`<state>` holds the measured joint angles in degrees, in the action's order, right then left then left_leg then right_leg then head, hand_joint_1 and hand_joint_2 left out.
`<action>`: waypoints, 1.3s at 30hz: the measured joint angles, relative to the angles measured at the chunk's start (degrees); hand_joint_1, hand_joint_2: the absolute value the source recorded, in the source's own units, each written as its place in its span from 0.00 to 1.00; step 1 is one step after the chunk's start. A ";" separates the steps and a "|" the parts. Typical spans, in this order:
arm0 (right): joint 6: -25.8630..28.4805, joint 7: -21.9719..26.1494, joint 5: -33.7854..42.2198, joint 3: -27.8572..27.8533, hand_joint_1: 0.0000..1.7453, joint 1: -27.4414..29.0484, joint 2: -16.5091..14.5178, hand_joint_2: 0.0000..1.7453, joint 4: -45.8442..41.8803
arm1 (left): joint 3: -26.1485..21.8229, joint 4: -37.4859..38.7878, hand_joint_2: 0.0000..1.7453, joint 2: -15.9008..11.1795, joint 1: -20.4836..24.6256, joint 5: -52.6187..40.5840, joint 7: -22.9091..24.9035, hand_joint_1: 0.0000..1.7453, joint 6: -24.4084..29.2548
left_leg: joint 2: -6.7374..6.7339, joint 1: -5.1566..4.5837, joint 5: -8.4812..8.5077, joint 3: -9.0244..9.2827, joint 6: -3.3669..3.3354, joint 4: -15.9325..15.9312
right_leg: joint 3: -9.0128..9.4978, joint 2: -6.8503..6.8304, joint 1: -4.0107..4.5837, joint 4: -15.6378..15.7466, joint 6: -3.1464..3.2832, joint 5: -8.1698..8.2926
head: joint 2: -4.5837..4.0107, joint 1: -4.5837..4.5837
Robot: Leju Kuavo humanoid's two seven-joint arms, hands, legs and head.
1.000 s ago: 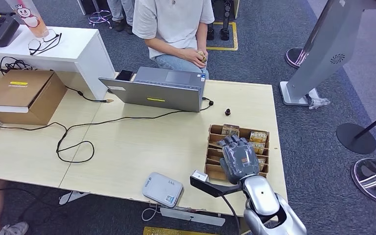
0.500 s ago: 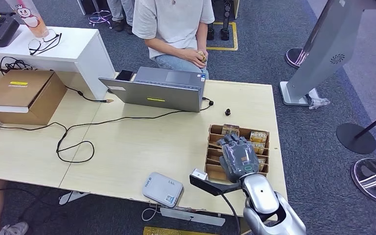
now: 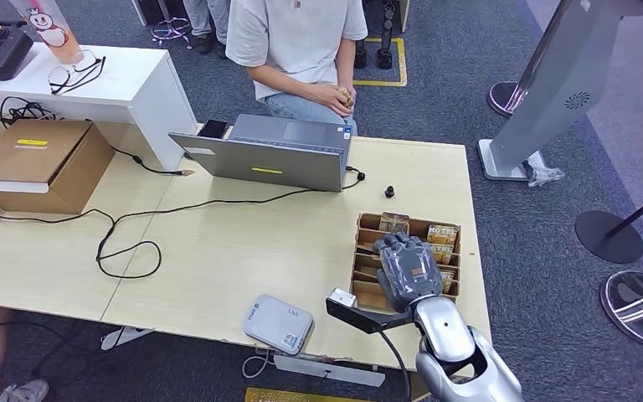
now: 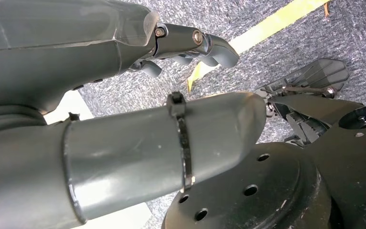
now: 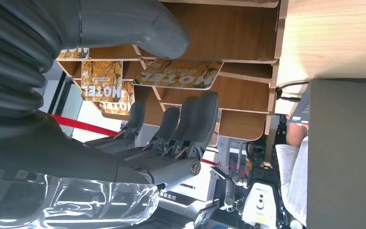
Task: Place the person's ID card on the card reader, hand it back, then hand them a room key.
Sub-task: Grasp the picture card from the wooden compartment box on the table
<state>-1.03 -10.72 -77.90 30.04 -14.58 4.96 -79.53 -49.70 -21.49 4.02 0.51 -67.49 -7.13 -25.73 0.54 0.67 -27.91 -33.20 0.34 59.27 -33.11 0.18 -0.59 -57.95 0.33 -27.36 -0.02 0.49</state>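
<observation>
From the head view we see the right hand [image 3: 408,270] above the wooden key holder [image 3: 368,224], fingers over its slots. At the right wrist, the fingers [image 5: 198,119] are spread, empty, with a key card [image 5: 183,74] just beyond them. The left hand [image 4: 190,45] hangs open, empty.

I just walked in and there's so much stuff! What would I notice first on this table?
First, the grey robot hand hovering over the wooden card box at the right end of the table, with hotel key cards tucked in its slots. Next, the open laptop at the far edge, where a person in a white shirt sits. Near the front edge lies the little grey card reader.
</observation>
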 joint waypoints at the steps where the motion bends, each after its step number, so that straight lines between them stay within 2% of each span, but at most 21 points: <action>1: 0.00 0.00 0.00 -0.01 0.54 -0.03 0.00 1.00 0.13 | 0.00 0.00 0.00 0.00 0.01 0.03 0.00 0.00 0.00 | 0.00 0.00 0.00 0.00 0.00 0.00 | 0.00 0.00 0.00 0.00 0.00 0.00 | 0.00 0.00; 8: 0.02 -0.01 0.00 -0.04 0.57 -0.10 0.00 1.00 0.68 | 0.00 0.00 0.00 0.00 0.03 0.08 0.04 0.00 0.03 | 0.00 0.00 0.00 0.00 0.00 0.00 | 0.00 0.00 0.00 0.00 0.00 0.00 | 0.00 0.01; 12: 0.03 -0.02 0.16 -0.12 0.79 -0.10 0.00 1.00 0.73 | 0.01 0.00 0.00 0.00 0.07 0.06 0.22 0.00 0.06 | 0.00 0.00 0.00 0.00 0.00 0.00 | 0.00 0.00 0.00 0.00 0.00 0.00 | 0.00 -0.01; 22: 0.40 -0.08 0.63 -0.51 0.99 -0.38 0.00 1.00 0.78 | 0.02 0.02 0.00 0.00 0.62 0.06 0.50 0.00 0.19 | 0.00 0.00 0.00 0.01 0.00 0.00 | 0.01 0.00 0.00 0.00 0.00 0.00 | 0.00 0.01; 39: 3.95 1.08 0.61 -1.20 1.00 0.06 -0.01 1.00 0.78 | 0.04 0.02 0.00 0.00 0.72 0.16 0.50 0.00 0.39 | 0.00 0.00 0.00 0.01 0.00 0.00 | 0.00 0.00 0.00 0.00 0.00 0.00 | 0.00 0.00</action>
<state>2.92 -9.64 -77.29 28.84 -14.52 4.95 -78.75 -49.66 -21.46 4.02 1.23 -67.33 -6.62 -25.33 0.54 0.67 -27.91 -33.18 0.34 59.27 -33.11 0.19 -0.59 -57.95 0.33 -27.36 -0.02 0.49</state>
